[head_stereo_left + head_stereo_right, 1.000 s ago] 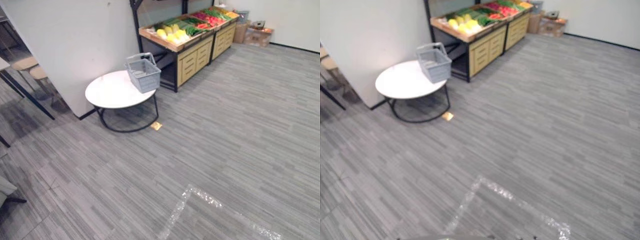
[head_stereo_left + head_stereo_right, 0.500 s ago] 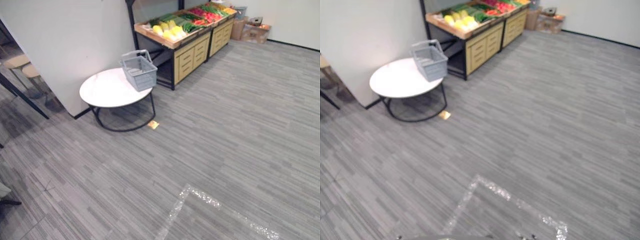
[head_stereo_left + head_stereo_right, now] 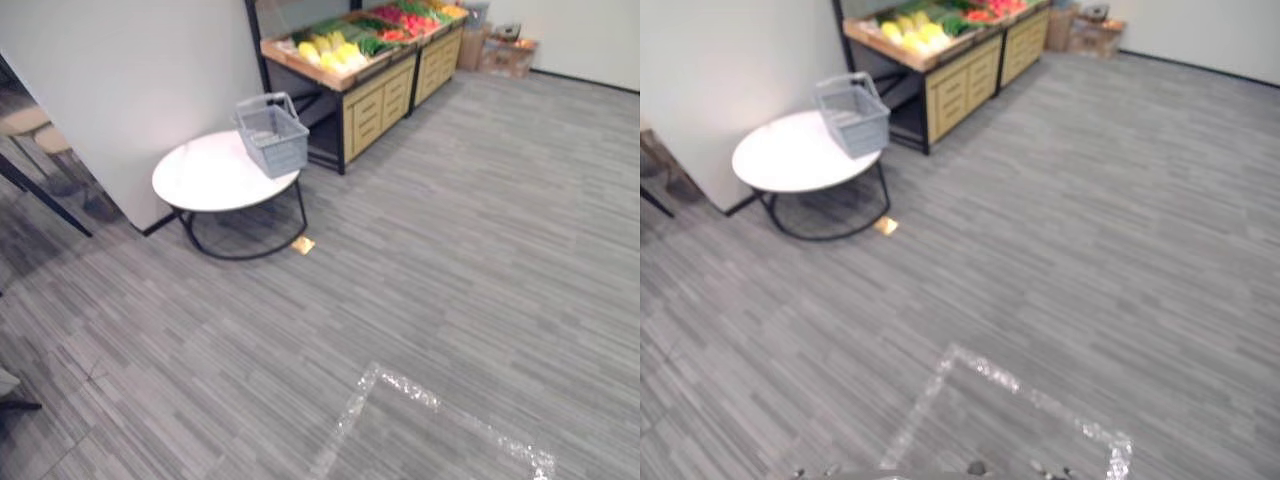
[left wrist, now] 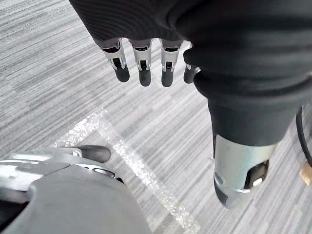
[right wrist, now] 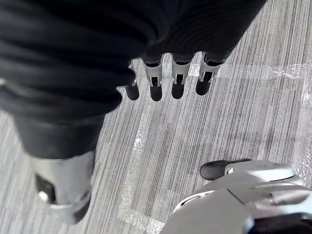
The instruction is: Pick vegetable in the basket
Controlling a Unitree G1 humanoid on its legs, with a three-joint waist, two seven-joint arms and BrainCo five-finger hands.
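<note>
Head stereo looks down, sharing table [image 3: 200,178] (far); wrist cameras face floor [image 4: 48,73].

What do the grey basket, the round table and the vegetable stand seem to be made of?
The basket looks like matt grey plastic: its walls are a moulded lattice. The round table has a smooth white top, perhaps laminate or painted wood, on thin black legs, probably metal. The vegetable stand looks like light wood, by its yellowish drawer fronts.

Plastic basket [image 3: 272,138], smooth white tabletop [image 3: 205,175] w/ metal legs [image 3: 302,207], wood veg stand [image 3: 375,100], matt floor [image 3: 450,250].
</note>
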